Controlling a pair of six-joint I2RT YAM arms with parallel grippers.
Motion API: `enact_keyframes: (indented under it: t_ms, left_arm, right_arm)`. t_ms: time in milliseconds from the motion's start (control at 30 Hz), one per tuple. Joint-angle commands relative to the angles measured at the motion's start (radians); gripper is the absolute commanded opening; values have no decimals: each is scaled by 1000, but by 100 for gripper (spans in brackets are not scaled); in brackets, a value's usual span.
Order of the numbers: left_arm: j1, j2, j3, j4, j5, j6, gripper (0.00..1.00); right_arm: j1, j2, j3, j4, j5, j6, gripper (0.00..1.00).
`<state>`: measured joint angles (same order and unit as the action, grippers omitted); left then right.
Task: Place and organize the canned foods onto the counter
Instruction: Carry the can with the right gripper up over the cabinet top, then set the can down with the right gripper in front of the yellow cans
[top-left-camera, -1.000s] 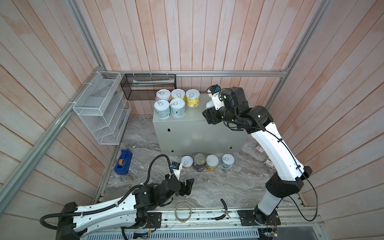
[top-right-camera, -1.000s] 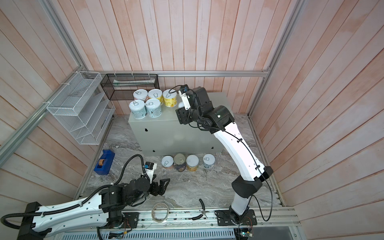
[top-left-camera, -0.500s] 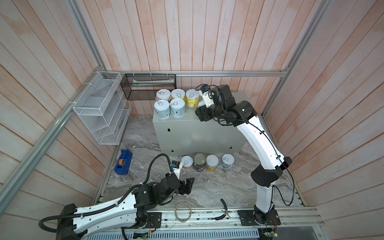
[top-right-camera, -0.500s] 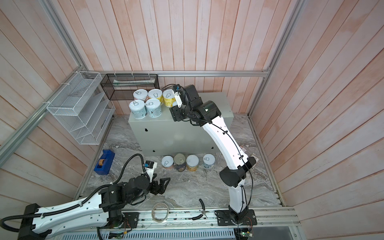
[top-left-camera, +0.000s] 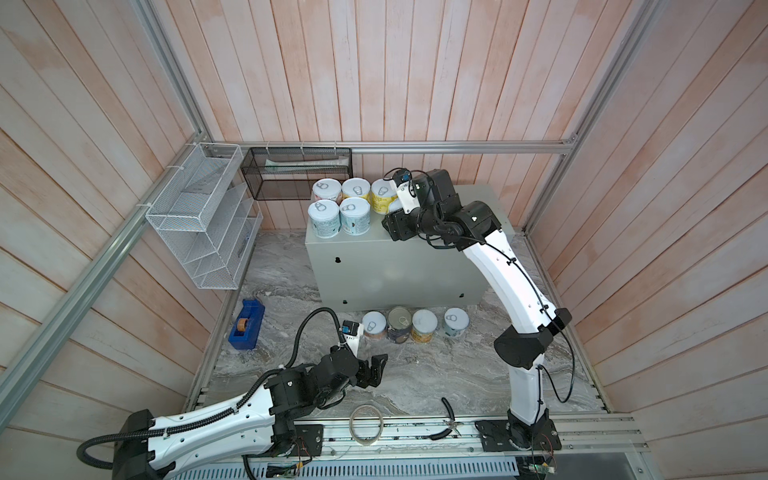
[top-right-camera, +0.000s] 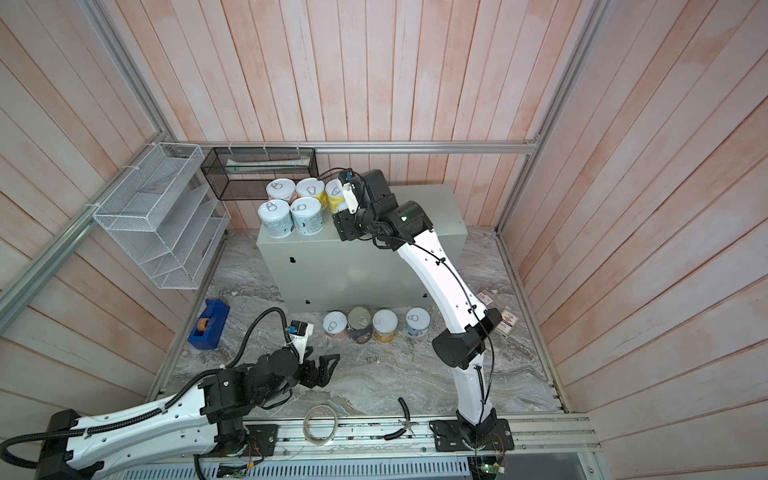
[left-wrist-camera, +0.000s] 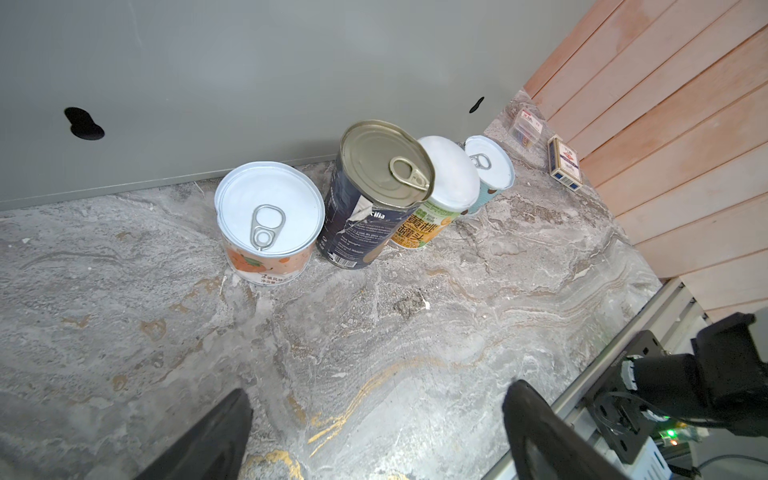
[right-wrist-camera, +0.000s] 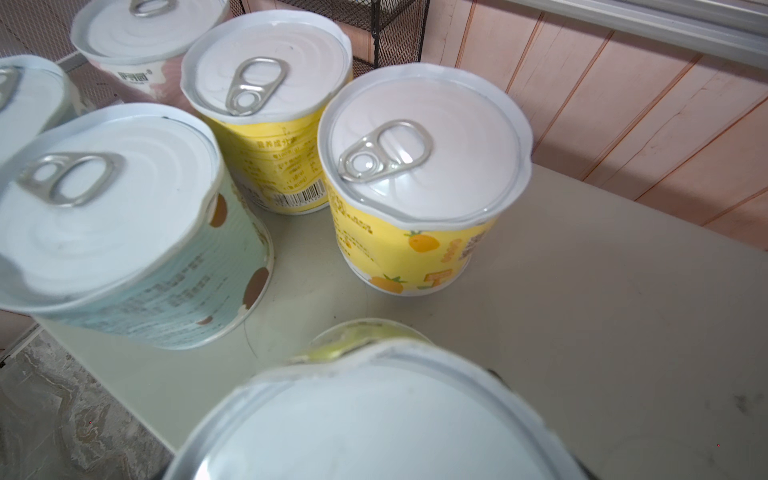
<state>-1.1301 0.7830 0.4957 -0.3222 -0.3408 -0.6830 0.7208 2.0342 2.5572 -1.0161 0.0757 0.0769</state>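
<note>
Right fingers: I log them clenched on a green-labelled can (right-wrist-camera: 374, 415). Its lid fills the near part of the wrist view and hides the fingers themselves. The right gripper (top-left-camera: 394, 224) carries it lid up, long axis roughly vertical, at the front edge of the grey-green surface (top-left-camera: 395, 270). I cannot tell whether it touches.

Left fingers (left-wrist-camera: 216, 436): released, spread wide, nothing between them. The left gripper (top-left-camera: 374, 368) hangs over the marbled floor (top-left-camera: 436, 374).

On the surface: five cans, all upright with pull tabs up, packed in two rows at its left end. They are a pink can (top-left-camera: 327, 190), yellow can (top-left-camera: 356, 189), pineapple can (top-left-camera: 381, 195) and two teal cans (top-left-camera: 323, 216).

On the floor, along the surface's front: four upright in one row. I list a peach can (left-wrist-camera: 266, 220), taller navy can (left-wrist-camera: 357, 224), white-lidded can (left-wrist-camera: 449, 174) and small teal can (left-wrist-camera: 488, 166).

Black mesh basket (top-left-camera: 291, 187): one long pale item I cannot identify.

Blue dispenser (top-left-camera: 246, 324): a brown tape roll.
</note>
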Motion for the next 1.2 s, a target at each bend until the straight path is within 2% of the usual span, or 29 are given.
enact_keyframes:
  t_ms: [0, 33, 133, 200, 267, 433, 633, 867, 933, 1033, 1100, 1167]
  left_arm:
    - [12, -16, -17, -14, 5, 11, 96]
    - [13, -19, -19, -15, 5, 10, 96]
    - [15, -32, -26, -16, 4, 4, 96]
    - [15, -39, -26, -19, 3, -2, 96]
    - [15, -42, -30, -23, -2, -4, 96]
    - [16, -45, -25, -35, -7, -2, 96]
    - [25, -27, -10, -30, 0, 18, 96]
    - [26, -6, -9, 7, 2, 14, 96]
    - [27, -4, -17, 19, 4, 7, 96]
    - [27, -10, -25, 17, 6, 0, 96]
    - [27, -17, -29, 12, 9, -3, 96]
    - [27, -24, -37, 10, 10, -5, 96]
  right_arm:
    - [-4, 13, 30, 52, -1, 8, 23]
    - [-4, 16, 28, 53, -1, 8, 32]
    - [-4, 20, 23, 60, 7, 11, 67]
    - [-4, 20, 23, 65, 0, 10, 80]
    - [-4, 17, 21, 78, -1, 11, 85]
    - [-4, 11, 23, 106, -12, 2, 90]
    - [-6, -52, 24, 149, -15, -15, 90]
    - [-8, -225, -180, 294, -65, -13, 90]
    - [-14, -280, -260, 334, -70, -12, 87]
    - [-45, -361, -388, 393, -97, 4, 76]
    - [-79, -414, -482, 440, -159, 17, 69]
    - [-130, -477, -595, 511, -236, 44, 66]
